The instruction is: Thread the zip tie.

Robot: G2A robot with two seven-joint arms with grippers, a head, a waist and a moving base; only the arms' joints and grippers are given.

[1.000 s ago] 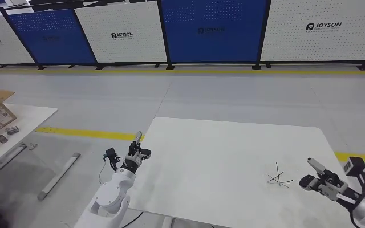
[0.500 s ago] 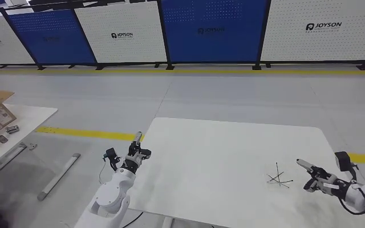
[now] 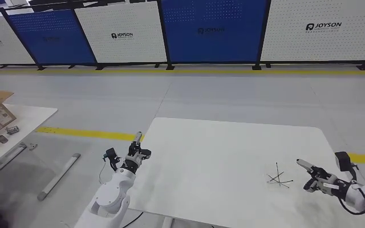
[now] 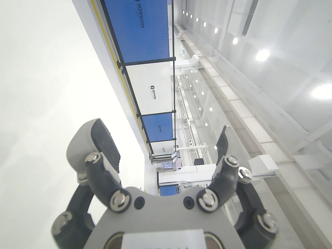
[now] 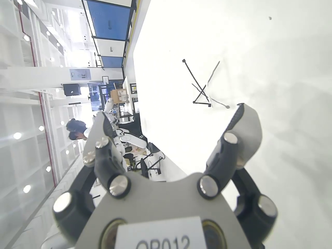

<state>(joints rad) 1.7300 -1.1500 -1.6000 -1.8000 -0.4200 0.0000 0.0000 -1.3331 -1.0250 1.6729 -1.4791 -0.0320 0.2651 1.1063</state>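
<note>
Right end effector (image 3: 303, 174): fingers apart, holding nothing, positioned near the right edge of the bench (image 3: 228, 154). The zip ties (image 3: 278, 178), a small pile of thin black strips crossed over one another, lie flat on the bench just beside this end effector, not touching it. Left end effector (image 3: 137, 143): fingers apart, empty, at the bench's left edge, well apart from the pile.

The left arm (image 3: 111, 196) stands bent, and the left hand (image 4: 163, 128) points away from the robot with its fingers (image 4: 106, 143) spread wide, nothing between them. The right arm (image 3: 352, 195) comes in low from the right side; the right hand (image 5: 172, 112) aims inward, fingers likewise apart and empty.
</note>
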